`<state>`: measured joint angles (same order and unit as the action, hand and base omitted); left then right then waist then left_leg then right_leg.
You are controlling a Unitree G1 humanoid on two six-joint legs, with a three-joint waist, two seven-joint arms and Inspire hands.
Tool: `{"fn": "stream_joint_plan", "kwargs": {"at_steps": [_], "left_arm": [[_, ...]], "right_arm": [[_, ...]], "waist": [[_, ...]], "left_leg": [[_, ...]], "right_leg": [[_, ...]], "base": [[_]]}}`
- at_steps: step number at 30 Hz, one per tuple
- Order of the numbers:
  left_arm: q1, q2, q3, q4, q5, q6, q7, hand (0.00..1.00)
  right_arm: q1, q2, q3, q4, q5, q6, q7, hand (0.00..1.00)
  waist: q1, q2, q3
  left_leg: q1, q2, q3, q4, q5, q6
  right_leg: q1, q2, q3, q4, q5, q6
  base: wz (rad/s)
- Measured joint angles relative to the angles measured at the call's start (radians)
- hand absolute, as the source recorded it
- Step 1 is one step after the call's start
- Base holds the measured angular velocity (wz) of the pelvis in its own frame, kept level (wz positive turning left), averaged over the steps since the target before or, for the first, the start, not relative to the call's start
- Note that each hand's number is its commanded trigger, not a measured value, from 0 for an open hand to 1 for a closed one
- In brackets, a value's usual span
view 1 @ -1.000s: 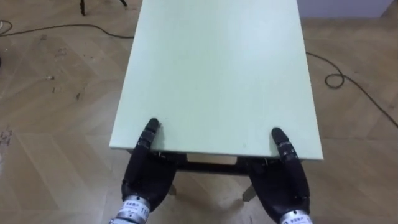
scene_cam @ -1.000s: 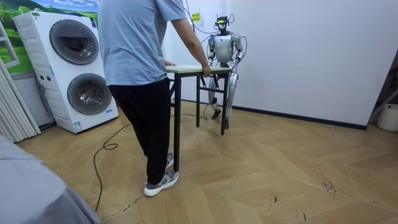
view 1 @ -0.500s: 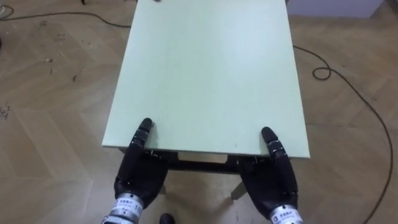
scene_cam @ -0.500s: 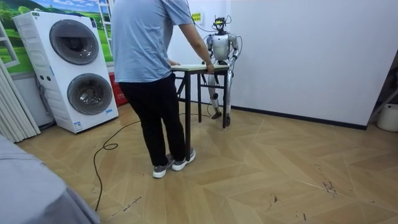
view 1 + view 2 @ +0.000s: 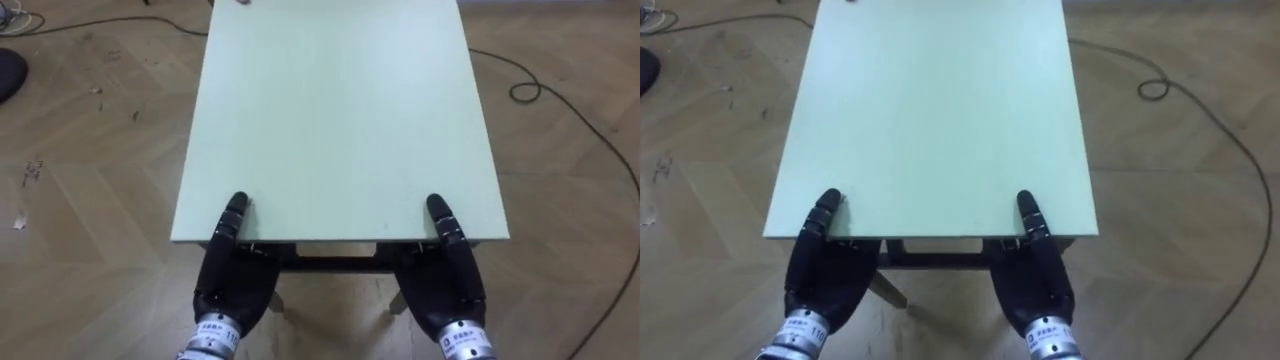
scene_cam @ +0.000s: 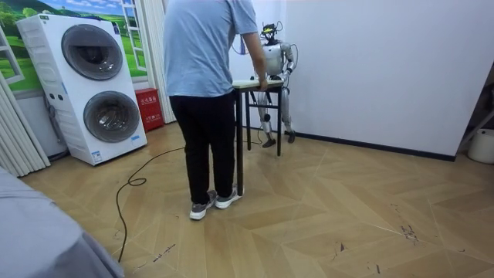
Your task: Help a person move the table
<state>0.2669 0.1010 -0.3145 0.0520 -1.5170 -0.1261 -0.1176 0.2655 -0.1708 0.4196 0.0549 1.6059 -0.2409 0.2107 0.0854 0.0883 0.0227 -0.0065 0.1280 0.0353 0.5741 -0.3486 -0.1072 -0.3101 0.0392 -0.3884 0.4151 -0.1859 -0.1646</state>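
"What are the robot's hands doing?"

"On each hand a dark thumb lies flat on the table top, right at the near edge. The left hand (image 5: 235,280) is by the near left corner and the right hand (image 5: 445,285) by the near right corner. The rest of each hand goes under the top, so I cannot tell how it grips."

"And where is the table (image 5: 340,110)?"

"Between the two of them. The robot has one short end, close to the white wall. The person (image 6: 204,85) stands at the other end with a hand on the top. The pale green top has nothing on it."

"What step is this?"

"I think they are in the middle of carrying it. I cannot tell if the legs are off the floor."

"What comes next?"

"The robot should step in time with the person and hold its end level. It should watch the black cable (image 5: 560,110) on the floor beside the table."

"Any words to read?"

"None on the table. The red box (image 6: 150,108) by the stacked washing machines (image 6: 93,85) has marks, too small to read."
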Motion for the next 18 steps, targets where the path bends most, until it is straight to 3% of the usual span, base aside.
{"fn": "stream_joint_plan", "kwargs": {"at_steps": [1,5,6,8,12,15,17,18], "left_arm": [[-0.015,0.002,-0.002,0.002,0.0,0.001,0.002,1.0],[-0.058,0.006,-0.019,0.01,-0.001,-0.012,0.007,1.0],[-0.075,0.009,-0.026,0.016,-0.001,-0.015,0.012,1.0],[-0.093,0.008,-0.031,0.066,-0.001,-0.016,0.013,1.0],[-0.061,0.009,-0.035,0.075,0.006,-0.028,0.013,1.0],[-0.047,0.007,-0.04,0.084,0.003,-0.027,0.013,1.0],[-0.045,0.005,-0.044,0.084,-0.004,-0.027,0.019,1.0],[-0.046,0.008,-0.047,0.084,-0.004,-0.027,0.021,1.0]], "right_arm": [[-0.005,0.002,-0.003,0.0,0.003,-0.006,0.0,1.0],[-0.022,0.006,-0.029,0.0,-0.006,-0.005,0.008,1.0],[-0.022,0.011,-0.044,0.0,-0.005,0.004,0.01,1.0],[-0.018,0.015,-0.061,0.031,-0.007,0.035,0.011,1.0],[0.01,0.018,-0.061,0.047,-0.01,0.06,0.012,1.0],[0.028,0.019,-0.066,0.048,-0.018,0.072,0.012,1.0],[0.029,0.017,-0.077,0.05,-0.021,0.091,0.012,1.0],[0.031,0.018,-0.077,0.05,-0.021,0.09,0.012,1.0]], "waist": [[0.0,0.006,0.0019],[0.0,0.003,0.0032],[0.003,-0.004,0.0082],[0.0,-0.02,0.0072],[-0.028,-0.045,0.0073],[-0.042,-0.049,0.0057],[-0.077,-0.048,0.0058],[-0.082,-0.048,0.0062]], "left_leg": [[0.013,0.002,-0.014,-0.061,-0.032,0.014],[0.036,-0.007,0.022,-0.263,-0.067,0.032],[0.034,-0.022,0.032,-0.303,-0.07,0.039],[0.019,-0.056,0.025,-0.288,-0.055,0.079],[0.007,-0.099,0.017,-0.268,-0.033,0.115],[-0.018,-0.129,0.024,-0.239,-0.015,0.143],[-0.051,-0.149,0.023,-0.23,0.015,0.166],[-0.056,-0.147,0.04,-0.23,0.023,0.169]], "right_leg": [[-0.02,0.0,-0.019,0.008,0.004,-0.005],[-0.109,-0.023,-0.036,0.029,0.053,-0.013],[-0.131,-0.04,-0.035,0.038,0.069,-0.01],[-0.133,-0.073,-0.029,0.025,0.116,-0.003],[-0.101,-0.1,-0.004,-0.039,0.189,0.018],[-0.097,-0.116,0.062,-0.076,0.267,0.066],[-0.097,-0.129,0.143,-0.117,0.334,0.157],[-0.098,-0.133,0.164,-0.107,0.333,0.174]], "base": [[0.24],[0.11],[0.05],[0.0],[0.05],[0.09],[0.27],[0.46]]}}
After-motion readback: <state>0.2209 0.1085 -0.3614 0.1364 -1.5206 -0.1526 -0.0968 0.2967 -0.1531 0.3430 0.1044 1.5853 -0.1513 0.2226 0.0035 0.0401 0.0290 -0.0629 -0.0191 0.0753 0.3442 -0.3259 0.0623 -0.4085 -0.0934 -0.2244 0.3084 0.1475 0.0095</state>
